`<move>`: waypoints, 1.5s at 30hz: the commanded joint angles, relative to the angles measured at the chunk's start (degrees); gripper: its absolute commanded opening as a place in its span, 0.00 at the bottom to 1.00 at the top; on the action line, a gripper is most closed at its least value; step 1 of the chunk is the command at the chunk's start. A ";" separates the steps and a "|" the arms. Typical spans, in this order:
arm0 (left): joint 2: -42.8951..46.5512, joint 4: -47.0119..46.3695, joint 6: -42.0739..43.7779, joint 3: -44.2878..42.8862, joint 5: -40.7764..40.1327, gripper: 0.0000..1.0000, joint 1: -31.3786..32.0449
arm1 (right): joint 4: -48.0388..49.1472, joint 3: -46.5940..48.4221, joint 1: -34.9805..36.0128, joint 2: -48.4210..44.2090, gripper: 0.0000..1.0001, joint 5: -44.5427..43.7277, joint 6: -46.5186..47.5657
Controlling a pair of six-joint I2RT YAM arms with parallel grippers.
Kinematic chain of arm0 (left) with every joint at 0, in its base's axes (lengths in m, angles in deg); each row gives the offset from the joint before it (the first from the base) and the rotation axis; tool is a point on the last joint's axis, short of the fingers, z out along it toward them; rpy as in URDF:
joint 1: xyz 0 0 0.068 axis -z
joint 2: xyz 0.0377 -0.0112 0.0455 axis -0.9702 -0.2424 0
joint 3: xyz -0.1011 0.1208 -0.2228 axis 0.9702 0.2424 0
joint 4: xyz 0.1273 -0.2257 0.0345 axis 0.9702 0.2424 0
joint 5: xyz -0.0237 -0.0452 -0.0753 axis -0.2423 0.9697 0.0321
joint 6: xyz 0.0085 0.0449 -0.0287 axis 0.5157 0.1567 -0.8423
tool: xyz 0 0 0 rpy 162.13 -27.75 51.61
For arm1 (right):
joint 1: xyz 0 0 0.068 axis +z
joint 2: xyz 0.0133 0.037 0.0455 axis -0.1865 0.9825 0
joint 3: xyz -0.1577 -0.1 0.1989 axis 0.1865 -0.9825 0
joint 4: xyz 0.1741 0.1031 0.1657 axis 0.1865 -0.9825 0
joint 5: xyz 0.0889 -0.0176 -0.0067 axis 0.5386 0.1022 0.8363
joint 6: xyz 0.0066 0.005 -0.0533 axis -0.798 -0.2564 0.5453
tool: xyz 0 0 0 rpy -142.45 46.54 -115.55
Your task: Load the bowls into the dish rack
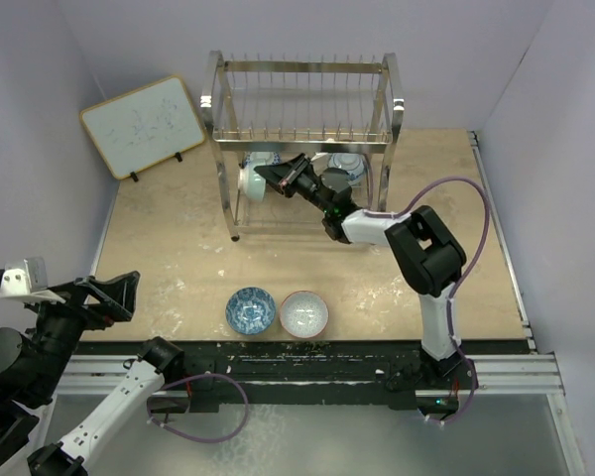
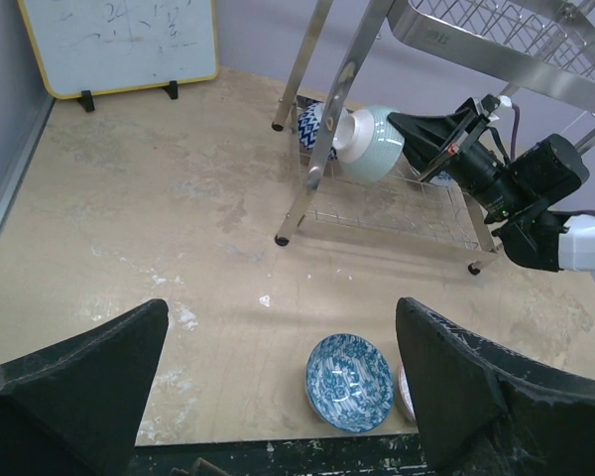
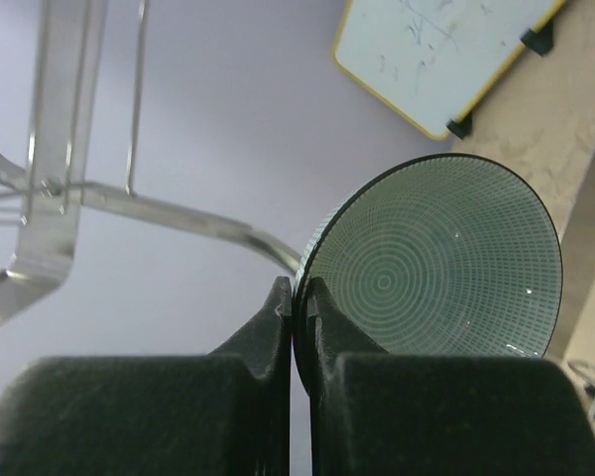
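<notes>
Lilac walls (image 1: 535, 59) close around a beige counter (image 1: 178, 248). From above, the dish rack (image 1: 302, 139) stands at the middle of the far edge and a whiteboard (image 1: 144, 124) leans at the far left corner. The right tool (image 1: 278, 178) reaches into the rack's lower tier, clamped on the mint green bowl (image 1: 253, 183), which is turned on edge there. A racked blue bowl (image 1: 345, 165) sits further right in that tier. Near the near edge, a blue-patterned bowl (image 1: 250, 309) and a reddish-rimmed bowl (image 1: 304, 313) lie side by side, upright. The left tool (image 1: 109, 293) hangs over the near left corner.

The left wrist view shows the left tool released, fingers spread wide, well apart from every bowl.

In the right wrist view, the fingers pinch the mint green bowl's rim, one inside and one outside.
</notes>
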 commanded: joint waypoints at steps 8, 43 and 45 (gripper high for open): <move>-1.53 -0.53 1.56 -2.01 -0.70 0.99 -0.18 | 12.67 7.32 -0.53 7.70 0.00 -8.80 -6.11; -0.85 0.41 1.31 -1.48 -0.42 0.99 -0.16 | 17.86 -2.54 -3.69 12.65 0.22 -12.17 -9.48; -0.89 0.48 1.30 -1.50 -0.42 0.99 -0.17 | 17.24 -3.57 -3.81 12.16 0.27 -12.61 -9.44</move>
